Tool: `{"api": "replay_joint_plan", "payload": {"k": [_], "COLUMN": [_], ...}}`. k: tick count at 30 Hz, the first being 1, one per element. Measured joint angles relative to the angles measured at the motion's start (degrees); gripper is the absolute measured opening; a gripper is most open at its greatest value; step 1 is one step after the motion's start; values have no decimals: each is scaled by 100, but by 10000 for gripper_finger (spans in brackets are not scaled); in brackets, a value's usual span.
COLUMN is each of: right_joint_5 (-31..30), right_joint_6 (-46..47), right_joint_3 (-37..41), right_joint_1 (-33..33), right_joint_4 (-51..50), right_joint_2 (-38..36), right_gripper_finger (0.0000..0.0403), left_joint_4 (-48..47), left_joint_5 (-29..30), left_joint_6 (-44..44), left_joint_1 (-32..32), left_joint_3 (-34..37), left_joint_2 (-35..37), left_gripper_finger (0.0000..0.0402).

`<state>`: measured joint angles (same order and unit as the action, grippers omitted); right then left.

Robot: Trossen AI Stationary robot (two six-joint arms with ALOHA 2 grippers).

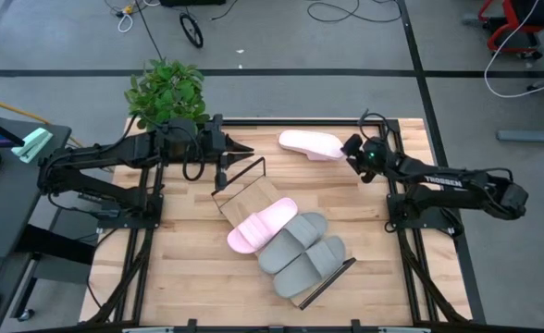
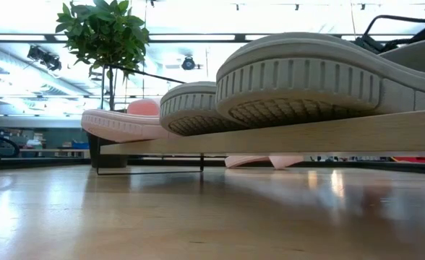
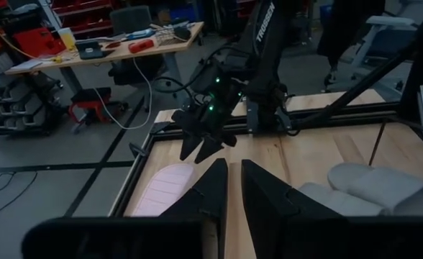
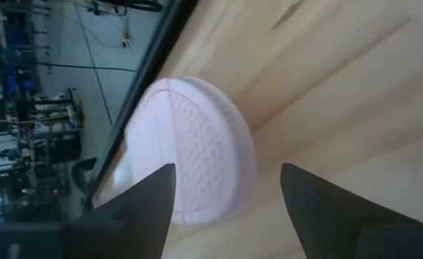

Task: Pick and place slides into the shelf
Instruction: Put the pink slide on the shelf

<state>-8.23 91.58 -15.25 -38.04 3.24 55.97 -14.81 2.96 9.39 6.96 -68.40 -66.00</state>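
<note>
The shelf (image 1: 244,196) lies slantwise mid-table, a light-wood board with black frame ends. On it lie a pink slide (image 1: 263,225) and two grey slides (image 1: 293,239) (image 1: 311,265); in the low view their soles (image 2: 299,79) rest on the board (image 2: 285,136). The second pink slide (image 1: 311,144) lies sole-up on the table near the far edge. My right gripper (image 1: 349,148) is open at that slide's right end; in the right wrist view its fingers (image 4: 226,173) stand either side of the slide's rounded end (image 4: 197,151) without touching it. My left gripper (image 1: 249,148) is shut, above the shelf's far-left end.
A potted plant (image 1: 166,91) stands at the table's far-left corner, behind my left arm. The shelf's upright black frame end (image 1: 240,174) rises just under my left gripper. Bare tabletop (image 1: 189,268) lies toward the near-left; the black table rail (image 1: 411,268) runs along the right edge.
</note>
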Motion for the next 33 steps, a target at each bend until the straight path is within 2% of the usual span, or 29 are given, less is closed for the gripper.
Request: {"api": "replay_joint_plan", "payload": {"k": [12,14,17,20,21,28,33], "right_joint_5": [224,219,202,163,169,243,383], "right_joint_6": [-28,-29,-110,-299,-428,-915,-1399], "right_joint_3": [2,2,2,2,-1,-210,-642], "right_joint_1": [-212,-210,-210,-212,-212,-210,-208], "right_joint_4": [1527,1755,2018,2199,2253,2176,1535], "right_joint_2": [1256,1453,1575,1467,1391,578,-94], "right_gripper_finger": [243,221,151,50,39,39,39], "left_joint_4": [-1,0,-1,0,-2,-2,-3], "left_joint_5": [0,0,0,0,0,0,0], "left_joint_6": [-322,-323,-324,-324,-324,-326,-329], "left_joint_1": [0,0,0,0,0,0,0], "left_joint_3": [0,0,0,0,0,0,0], "left_joint_2": [0,0,0,0,0,0,0], "left_gripper_finger": [39,40,43,42,41,29,29]}}
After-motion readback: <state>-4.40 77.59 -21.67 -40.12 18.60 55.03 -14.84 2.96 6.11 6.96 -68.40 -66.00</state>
